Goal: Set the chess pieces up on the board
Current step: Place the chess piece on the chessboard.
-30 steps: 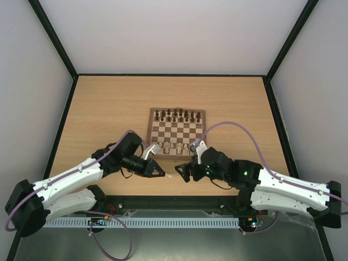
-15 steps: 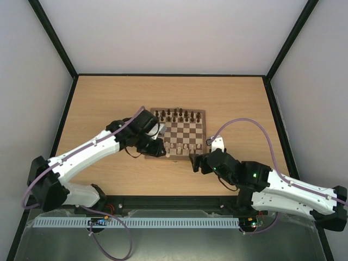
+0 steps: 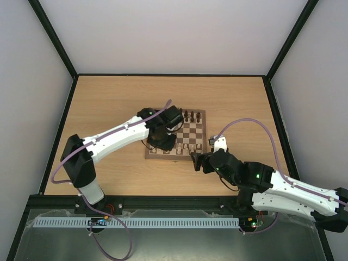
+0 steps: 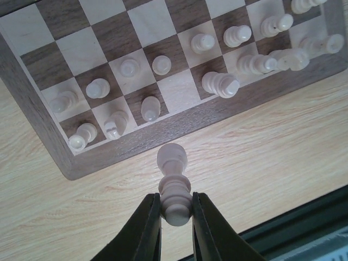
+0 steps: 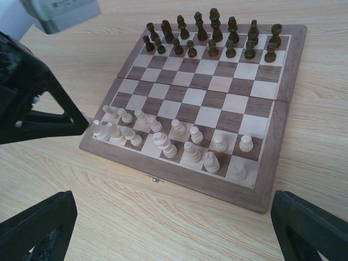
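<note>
My left jaws pinch a pale chess piece [image 4: 173, 179] by its head at lower centre, just off the board [image 5: 280, 136], seemingly bound for the back-row gap, while my right jaws wait spread and empty.

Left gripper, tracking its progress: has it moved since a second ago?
Yes. The left gripper moved away and rightward, reaching the left side of the checked brown wooden chessboard.

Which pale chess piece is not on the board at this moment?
The pale piece clamped in the left gripper's jaws. The other pale pieces all sit on squares in the board's near rows.
</note>
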